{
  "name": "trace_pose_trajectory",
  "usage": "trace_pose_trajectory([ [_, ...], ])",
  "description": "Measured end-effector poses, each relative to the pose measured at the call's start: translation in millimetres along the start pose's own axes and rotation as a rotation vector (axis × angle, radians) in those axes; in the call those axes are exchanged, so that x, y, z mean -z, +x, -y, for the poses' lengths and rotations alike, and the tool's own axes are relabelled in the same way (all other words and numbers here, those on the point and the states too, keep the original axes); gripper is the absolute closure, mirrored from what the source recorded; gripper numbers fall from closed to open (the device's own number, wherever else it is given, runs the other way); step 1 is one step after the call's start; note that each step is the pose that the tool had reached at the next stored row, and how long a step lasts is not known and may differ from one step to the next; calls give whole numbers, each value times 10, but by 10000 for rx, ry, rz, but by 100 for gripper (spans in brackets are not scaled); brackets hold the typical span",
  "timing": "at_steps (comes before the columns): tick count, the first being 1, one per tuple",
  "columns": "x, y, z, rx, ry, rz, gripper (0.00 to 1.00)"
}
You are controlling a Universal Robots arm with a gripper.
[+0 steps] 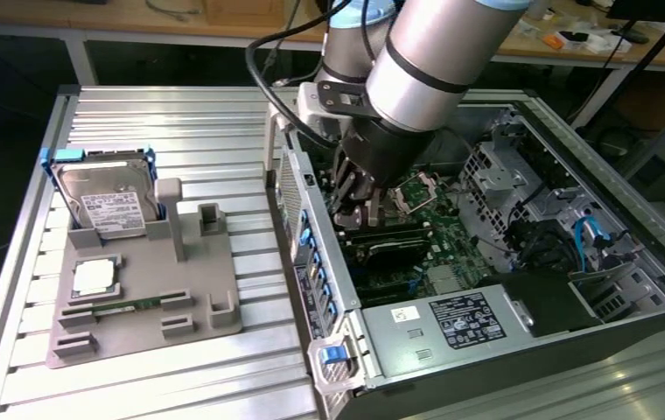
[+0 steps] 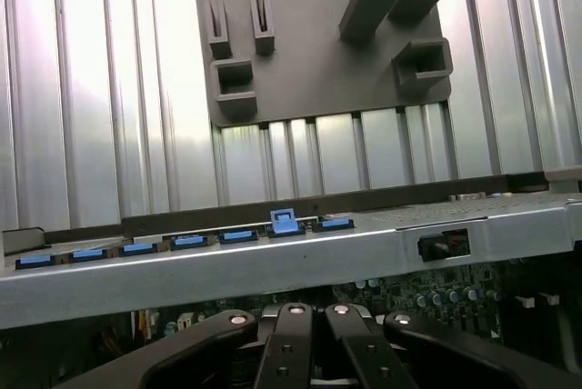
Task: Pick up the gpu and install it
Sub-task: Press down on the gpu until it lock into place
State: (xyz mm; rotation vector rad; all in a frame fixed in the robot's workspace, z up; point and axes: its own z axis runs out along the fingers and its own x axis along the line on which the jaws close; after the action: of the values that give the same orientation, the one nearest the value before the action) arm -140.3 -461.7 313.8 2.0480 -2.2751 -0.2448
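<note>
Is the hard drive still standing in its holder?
Upright: the hard drive stands on edge in the grey holder, label facing out.

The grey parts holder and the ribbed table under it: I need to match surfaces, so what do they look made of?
Grey parts holder: seemingly matte plastic; uniform dull grey, moulded slots, no glare. Ribbed table: likely bare aluminium with a brushed finish; silvery parallel grooved slats that reflect light brightly.
</note>
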Motion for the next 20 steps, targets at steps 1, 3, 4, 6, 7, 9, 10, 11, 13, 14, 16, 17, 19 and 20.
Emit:
trace_pose_trajectory([
  [1,3,-1,18,-6,-87,-9,89],
  [3,9,-3,55,-16,-247,-24,89],
  [4,12,-4,73,-22,-326,-32,89],
  [6,16,5,102,-33,-481,-44,89],
  [7,18,16,109,-34,-549,-30,89],
  [9,15,56,118,-28,-670,31,89],
  [10,10,76,123,-28,-719,43,89],
  [11,7,92,132,-31,-778,43,89],
  [13,2,111,169,-44,-944,33,89],
  [14,2,112,189,-54,-1055,20,89],
  [16,2,109,231,-72,-1293,-6,89],
  [17,1,108,252,-79,-1411,-16,89],
  [19,0,104,294,-99,-1647,-37,89],
  [20,-1,102,313,-106,-1754,-46,89],
])
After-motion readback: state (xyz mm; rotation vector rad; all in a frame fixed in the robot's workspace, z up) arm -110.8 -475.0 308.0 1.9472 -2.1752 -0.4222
